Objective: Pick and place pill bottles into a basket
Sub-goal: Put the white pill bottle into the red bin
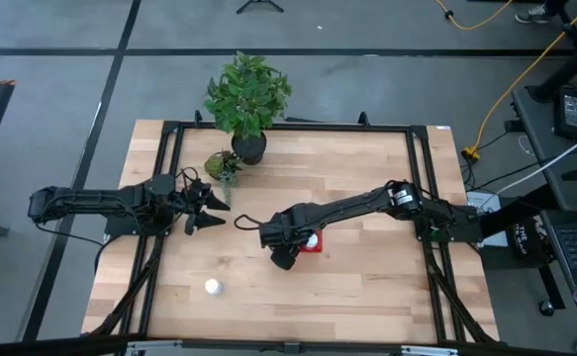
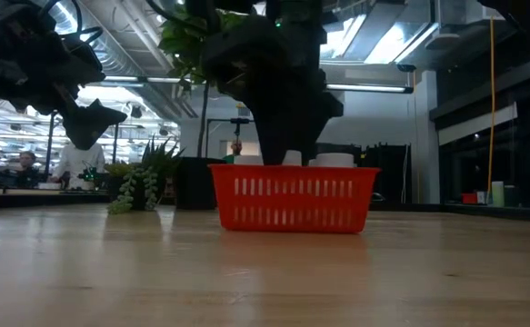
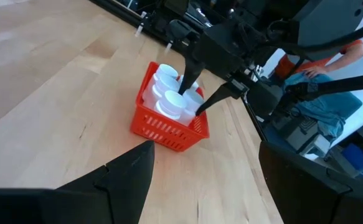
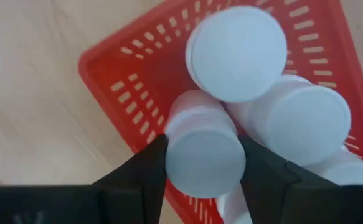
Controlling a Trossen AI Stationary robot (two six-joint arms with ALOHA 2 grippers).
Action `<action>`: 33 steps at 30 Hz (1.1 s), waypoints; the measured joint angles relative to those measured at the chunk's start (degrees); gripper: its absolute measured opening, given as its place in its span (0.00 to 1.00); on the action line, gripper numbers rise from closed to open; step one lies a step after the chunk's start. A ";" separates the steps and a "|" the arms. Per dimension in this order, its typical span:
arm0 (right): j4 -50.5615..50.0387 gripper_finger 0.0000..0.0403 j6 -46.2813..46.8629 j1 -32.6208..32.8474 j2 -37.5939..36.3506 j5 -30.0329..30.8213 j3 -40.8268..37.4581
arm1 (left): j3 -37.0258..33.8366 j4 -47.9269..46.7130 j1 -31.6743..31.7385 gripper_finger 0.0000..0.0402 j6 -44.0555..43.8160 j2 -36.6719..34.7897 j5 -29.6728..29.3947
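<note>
The red basket (image 1: pixel 314 246) stands mid-table and holds several white pill bottles (image 3: pixel 166 74), whose tops rise above its rim (image 2: pixel 333 161). My right gripper (image 4: pixel 204 143) hangs over the basket, shut on one more pill bottle (image 4: pixel 203 158) in the basket's corner. It also shows in the high view (image 1: pixel 296 247) and in the left wrist view (image 3: pixel 190 104). One pill bottle (image 1: pixel 213 287) stands alone on the table near the front left. My left gripper (image 1: pixel 219 208) is open and empty, above the table to the left of the basket. My right gripper pinches the pill bottle's round side near its top end (image 4: pixel 201 134) between its two fingers (image 4: pixel 147 168). The fingers come from above, pointing down. The bottle stands about upright with its lower part inside the basket. I cannot tell whether it rests on the basket floor.
A leafy plant in a black pot (image 1: pixel 248 146) and a small trailing plant (image 1: pixel 223 166) stand at the far side, left of centre. A black frame (image 1: pixel 412 178) runs around the table. A person (image 3: pixel 306 62) shows beyond the table's right edge.
</note>
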 joint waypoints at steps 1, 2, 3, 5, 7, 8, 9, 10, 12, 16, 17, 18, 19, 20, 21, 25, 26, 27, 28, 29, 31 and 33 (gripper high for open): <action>0.40 0.41 0.03 0.00 0.00 -0.16 0.00 | 0.00 0.00 0.00 0.70 0.00 0.00 0.02; 0.70 0.41 0.16 0.00 0.00 -0.21 0.00 | 0.00 0.00 0.00 0.70 -0.02 0.00 0.02; 0.75 0.41 0.26 0.00 0.00 -0.24 0.00 | 0.00 0.00 0.00 0.70 -0.04 0.00 0.00; 0.75 0.42 0.38 0.00 0.00 -0.25 0.00 | 0.00 0.00 0.00 0.70 -0.04 0.00 0.02; 0.71 0.45 0.41 0.00 0.00 -0.58 0.00 | -0.01 0.00 0.00 0.70 -0.07 0.00 0.02; 0.70 0.47 0.50 0.00 0.00 -0.96 0.00 | 0.00 0.00 0.00 0.70 -0.07 0.00 0.02; 0.63 0.49 0.67 0.00 0.00 -1.38 0.00 | 0.00 0.00 0.00 0.70 -0.07 0.00 0.02; 0.56 0.51 0.97 0.00 0.00 -1.58 0.00 | -0.02 0.00 0.00 0.70 -0.07 0.00 0.02; -0.18 0.56 2.16 0.00 0.00 -1.79 0.00 | 0.00 0.00 0.00 0.70 -0.07 0.00 0.04; -2.52 0.62 3.59 0.00 -0.21 -1.77 0.00 | 0.00 0.00 0.00 0.70 -0.07 0.00 0.04; -2.81 0.63 3.82 0.00 -0.30 -1.77 0.06 | 0.00 0.00 0.00 0.70 -0.07 0.00 0.04; -3.48 0.64 4.13 0.00 -0.33 -1.77 0.55 | 0.00 0.00 0.00 0.70 -0.07 0.00 0.04; -4.32 0.64 4.20 0.00 -0.33 -1.61 1.29 | 0.00 0.00 0.00 0.70 -0.06 0.00 0.04; -4.94 0.64 4.27 0.00 -0.38 -1.42 2.21 | -0.01 0.00 0.00 0.70 0.08 0.00 0.04; -5.14 0.64 4.35 0.00 -0.51 -1.38 3.11 | 0.00 -0.02 0.00 0.70 0.36 0.00 0.07; -7.14 0.64 4.78 0.00 -0.57 -0.61 8.02 | 0.00 0.00 0.00 0.70 0.79 0.00 0.02; -7.51 0.64 4.88 0.00 -0.57 0.20 9.48 | -0.02 0.00 0.00 0.70 0.76 0.00 0.04; -8.00 0.64 4.94 0.00 -0.59 1.27 10.94 | -0.02 0.00 0.00 0.70 0.78 0.00 0.07; -9.13 0.64 4.93 0.00 -0.59 2.77 12.61 | -0.01 0.00 0.00 0.70 0.79 0.00 0.09; -10.78 0.64 4.78 0.02 -0.59 4.49 14.52 | -0.01 0.01 0.00 0.70 0.75 0.00 0.08; -12.95 0.64 3.44 0.37 -0.61 9.10 18.31 | -0.01 0.35 0.00 0.70 0.02 0.00 0.09; -14.42 0.64 1.70 0.91 -1.14 15.17 20.47 | -0.02 1.98 0.00 0.70 -0.57 0.00 0.46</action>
